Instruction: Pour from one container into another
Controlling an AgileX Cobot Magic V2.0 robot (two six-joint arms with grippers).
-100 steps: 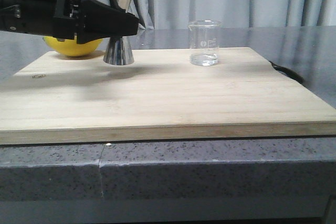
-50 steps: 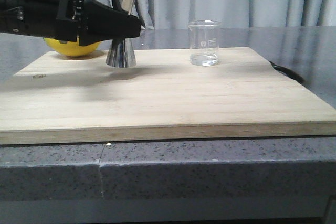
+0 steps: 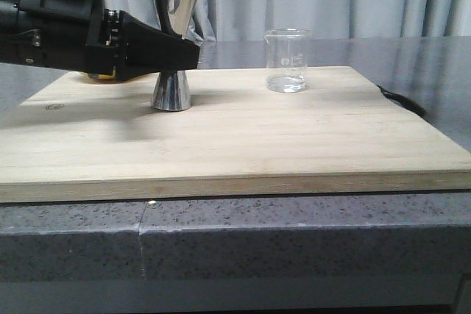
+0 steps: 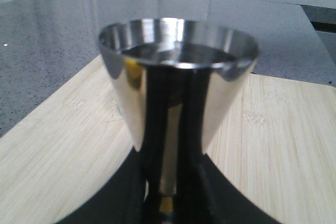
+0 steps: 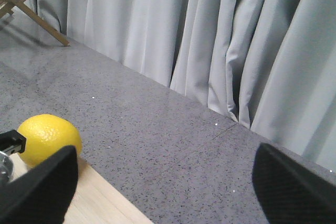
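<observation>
The shiny steel hourglass-shaped jigger (image 3: 171,42) is pinched at its narrow waist by the left hand (image 3: 188,48), left of centre on the pale wooden board (image 3: 294,137), just lowered there to be set down. The small clear glass beaker (image 3: 286,60) stands untouched, upper centre-right. The right hand (image 5: 163,182) is spread wide.

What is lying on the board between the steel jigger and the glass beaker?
Nothing. In the front view, only bare wooden board shows between the jigger and the beaker.
</observation>
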